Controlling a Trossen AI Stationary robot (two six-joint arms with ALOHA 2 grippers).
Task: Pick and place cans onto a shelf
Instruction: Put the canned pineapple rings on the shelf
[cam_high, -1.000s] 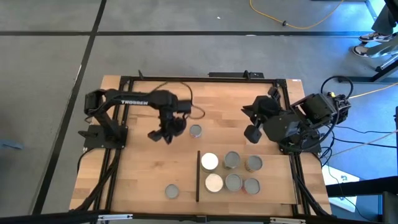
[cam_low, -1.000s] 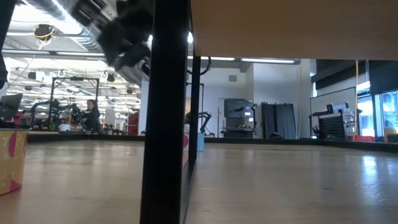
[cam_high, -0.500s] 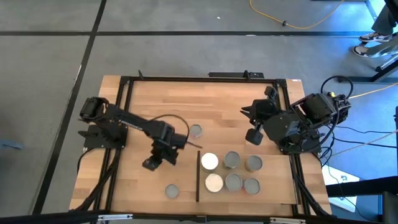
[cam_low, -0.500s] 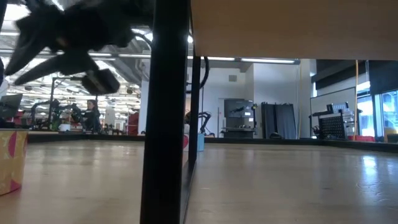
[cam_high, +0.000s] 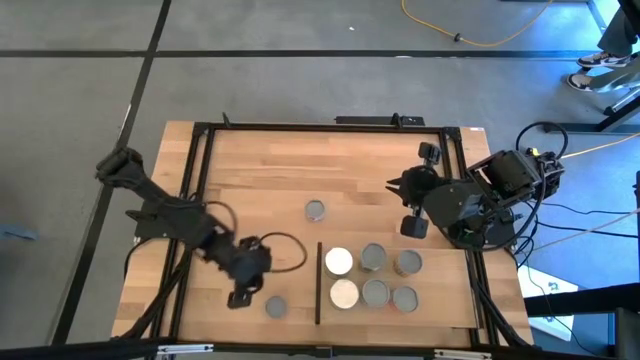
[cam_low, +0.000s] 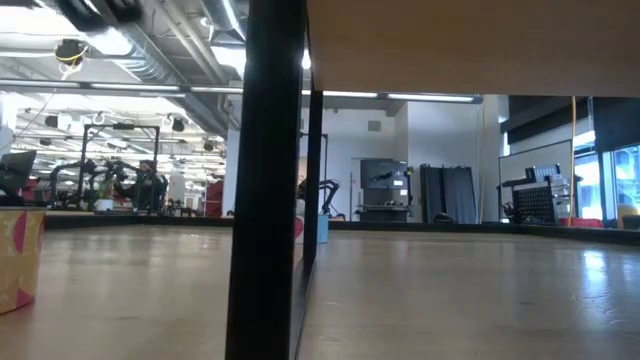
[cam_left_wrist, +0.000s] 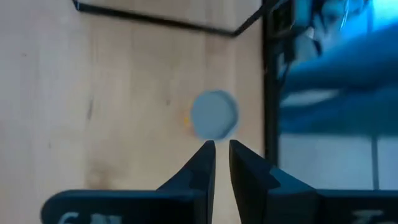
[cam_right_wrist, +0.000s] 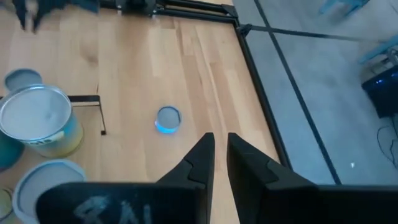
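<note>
Overhead coverage alone takes in the whole table (cam_high: 250, 160): the left gripper (cam_high: 240, 297) moves well above the table toward the front edge, just beside a lone grey-topped can (cam_high: 276, 307), while the right gripper (cam_high: 412, 226) hangs by the right frame, over the open table behind the shelf. Six cans (cam_high: 373, 258) stand on that board in two rows, two of them white-topped, and another can (cam_high: 315, 210) stands alone mid-table. Left wrist footage adds what the overhead misses: its fingers (cam_left_wrist: 202, 163) stand a narrow slit apart with nothing between them, the lone can just ahead of the tips. Right wrist footage shows that gripper's fingers (cam_right_wrist: 199, 158) equally close-set and empty, plus a yellow and blue label on one shelf can (cam_right_wrist: 37, 121), its print unreadable. Table-level footage shows a dark post (cam_low: 268, 180) and the room beyond, no gripper clearly
</note>
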